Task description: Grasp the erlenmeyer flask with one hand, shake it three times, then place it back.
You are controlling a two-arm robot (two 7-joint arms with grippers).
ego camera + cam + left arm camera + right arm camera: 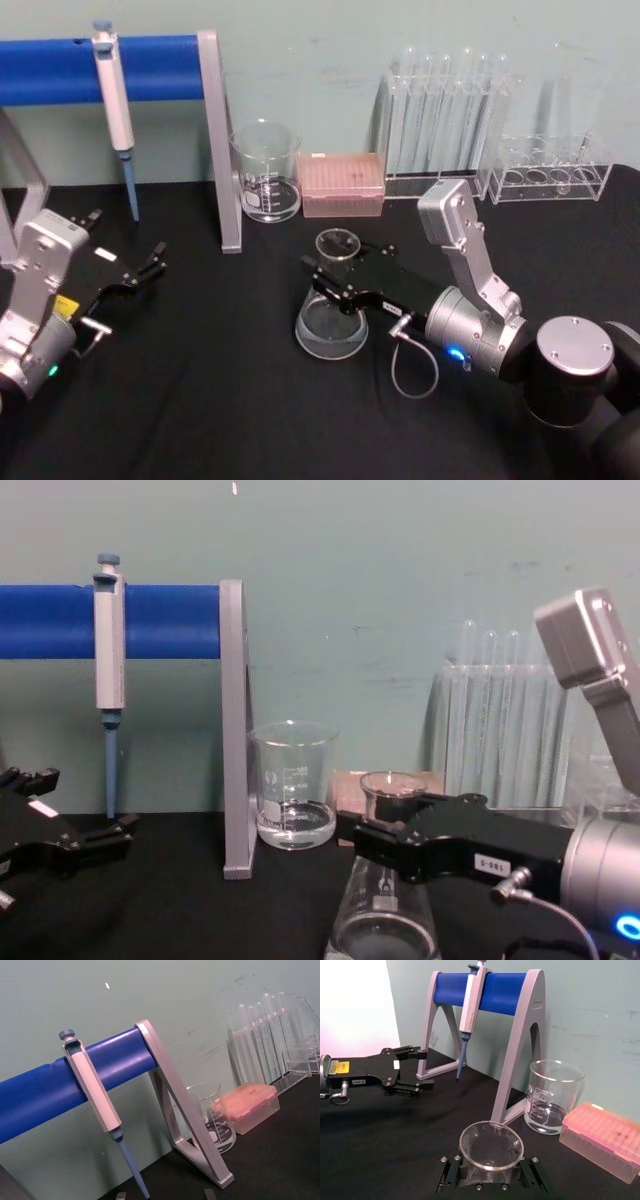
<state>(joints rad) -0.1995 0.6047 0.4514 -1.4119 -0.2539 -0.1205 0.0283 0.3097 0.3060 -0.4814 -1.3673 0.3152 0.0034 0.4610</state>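
The clear erlenmeyer flask [331,328] stands upright on the black table near the middle, its wide base down. My right gripper [335,287] reaches in from the right with a finger on each side of the flask's neck, just under the flared rim, and looks shut on it. The right wrist view looks down on the flask's rim [491,1144], with black fingers [451,1172] close on both sides. In the chest view the right gripper [392,842] hides the neck of the flask [385,920]. My left gripper [150,262] rests open at the table's left, holding nothing.
A glass beaker [267,170] and a pink tip box [342,185] stand behind the flask. A blue pipette stand [215,130] with a hanging pipette [118,110] is at the back left. Test tube racks [450,120] line the back right.
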